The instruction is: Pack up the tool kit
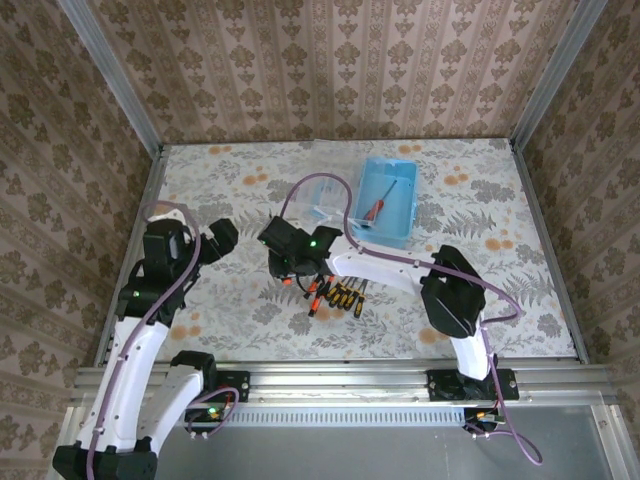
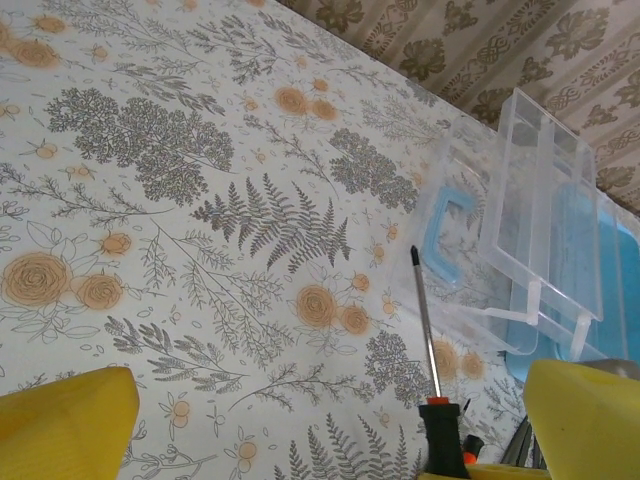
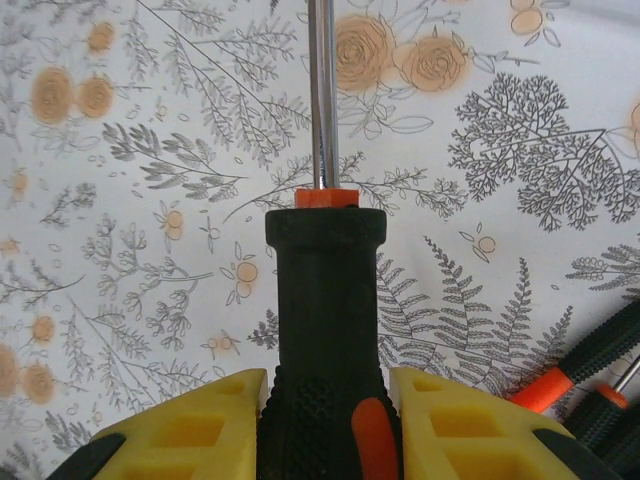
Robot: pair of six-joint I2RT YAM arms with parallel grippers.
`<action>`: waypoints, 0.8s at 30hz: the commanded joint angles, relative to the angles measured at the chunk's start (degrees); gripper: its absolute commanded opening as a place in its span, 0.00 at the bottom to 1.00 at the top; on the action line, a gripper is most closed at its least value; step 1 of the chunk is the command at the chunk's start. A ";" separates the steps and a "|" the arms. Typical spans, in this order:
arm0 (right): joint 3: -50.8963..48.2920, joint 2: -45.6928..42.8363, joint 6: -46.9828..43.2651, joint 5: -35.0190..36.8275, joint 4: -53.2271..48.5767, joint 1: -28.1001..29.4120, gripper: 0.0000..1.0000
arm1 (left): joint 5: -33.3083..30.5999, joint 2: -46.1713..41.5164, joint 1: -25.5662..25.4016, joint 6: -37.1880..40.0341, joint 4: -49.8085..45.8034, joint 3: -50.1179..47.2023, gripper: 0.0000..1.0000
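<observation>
My right gripper [image 3: 325,425] is shut on a screwdriver [image 3: 324,300] with a black and orange handle, its steel shaft pointing away over the floral cloth. From above, this gripper [image 1: 291,268] sits just left of a row of several black and orange screwdrivers [image 1: 338,294]. The blue tool kit box [image 1: 400,176] lies behind it, with a red-handled screwdriver [image 1: 372,210] inside. My left gripper [image 1: 222,238] stands open at the left, nothing between its yellow fingers [image 2: 65,425]. Its camera sees the held screwdriver [image 2: 430,345] and the kit's clear lid [image 2: 540,215].
The floral tablecloth [image 1: 230,190] covers the table, bounded by metal rails and patterned walls. More loose screwdriver handles [image 3: 590,365] lie at the right of my right wrist view. A cable [image 1: 320,185] loops over the table near the box.
</observation>
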 commanded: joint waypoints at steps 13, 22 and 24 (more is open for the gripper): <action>-5.55 -18.76 -6.75 5.60 -1.91 -7.37 0.26 | 7.45 12.86 -0.23 1.65 5.68 11.40 0.98; -12.16 -26.62 -10.44 6.47 -2.66 -24.12 0.25 | 6.10 27.96 -9.84 5.43 7.05 24.69 0.97; -13.96 -26.38 -10.59 5.04 -1.59 -28.31 0.25 | 6.04 30.94 -12.22 6.74 7.68 26.54 0.97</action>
